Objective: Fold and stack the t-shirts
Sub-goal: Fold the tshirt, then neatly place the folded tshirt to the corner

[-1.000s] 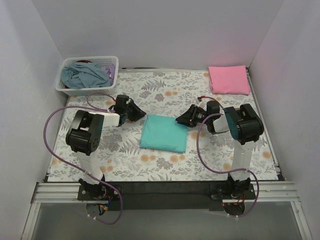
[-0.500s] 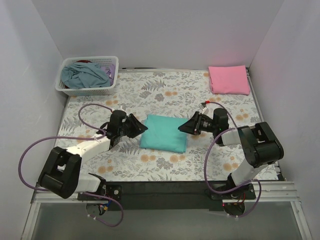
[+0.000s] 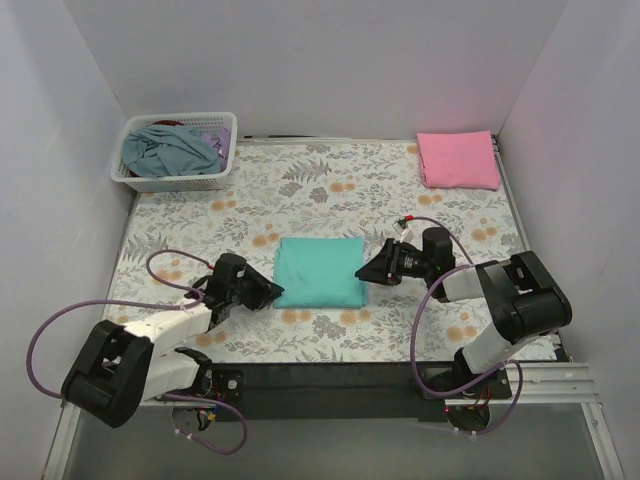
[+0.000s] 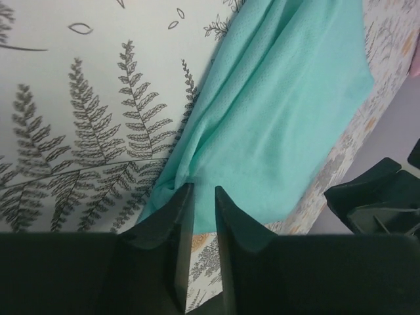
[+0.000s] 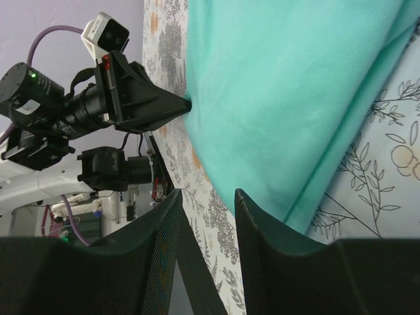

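On floral table point(image 3: 330, 190), soft rectangular teal t-shirt point(image 3: 320, 272)

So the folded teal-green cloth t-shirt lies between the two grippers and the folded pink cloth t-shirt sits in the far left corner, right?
No. The top external view shows the folded pink cloth t-shirt in the far right corner. The folded teal-green cloth t-shirt does lie between the left gripper and right gripper.

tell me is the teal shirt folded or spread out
Folded: the teal t-shirt lies as a compact rectangle on the table, and the left wrist view shows stacked layers at its edge.
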`<state>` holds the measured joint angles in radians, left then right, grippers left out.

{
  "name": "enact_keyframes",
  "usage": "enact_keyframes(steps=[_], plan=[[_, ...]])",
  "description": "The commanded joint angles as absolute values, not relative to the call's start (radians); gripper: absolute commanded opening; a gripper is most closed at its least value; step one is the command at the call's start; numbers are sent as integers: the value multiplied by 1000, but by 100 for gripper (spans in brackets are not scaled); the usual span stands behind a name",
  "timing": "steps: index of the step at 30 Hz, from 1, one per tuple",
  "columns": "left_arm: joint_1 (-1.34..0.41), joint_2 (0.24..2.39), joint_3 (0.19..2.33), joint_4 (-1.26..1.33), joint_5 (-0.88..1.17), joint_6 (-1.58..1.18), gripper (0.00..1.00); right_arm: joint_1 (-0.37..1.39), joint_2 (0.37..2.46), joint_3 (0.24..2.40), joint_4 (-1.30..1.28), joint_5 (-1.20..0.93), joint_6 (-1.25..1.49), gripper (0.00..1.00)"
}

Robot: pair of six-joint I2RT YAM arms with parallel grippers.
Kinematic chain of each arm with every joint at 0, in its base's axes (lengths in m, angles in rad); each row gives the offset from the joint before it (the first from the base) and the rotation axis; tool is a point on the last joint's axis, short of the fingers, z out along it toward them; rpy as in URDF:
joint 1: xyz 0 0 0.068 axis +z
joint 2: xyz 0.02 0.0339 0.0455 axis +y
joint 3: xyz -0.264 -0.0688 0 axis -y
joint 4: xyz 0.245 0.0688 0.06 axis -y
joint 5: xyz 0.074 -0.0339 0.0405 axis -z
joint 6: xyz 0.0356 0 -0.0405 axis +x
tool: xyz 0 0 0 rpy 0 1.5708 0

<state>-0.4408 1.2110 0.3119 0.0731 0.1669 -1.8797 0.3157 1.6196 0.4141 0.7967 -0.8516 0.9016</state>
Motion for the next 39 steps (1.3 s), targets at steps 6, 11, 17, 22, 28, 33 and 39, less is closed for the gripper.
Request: enact_keyframes(steps=[6,11,17,22,28,33,39], plan=[[-471,1015,442,-179,12,-1768,39,273,1421,552,239,-636,521,45],[-694,1148,681,-225,-164,-1492,52,273,1284,741,-253,-256,331,51],[-998,1451,984,-345,-356,-1270,54,253,1135,810,-489,18,288,76],[-1143,1653,1135,-362,-446,-1109,51,224,990,770,-549,58,310,98],[-1222,1819,1278,-388,-486,-984,50,201,882,701,-583,26,334,98],[-1265,1900,1331,-437,-511,-939,50,196,851,650,-583,-41,344,98],[-1285,1974,1359,-483,-571,-927,50,193,851,623,-572,-71,339,98]])
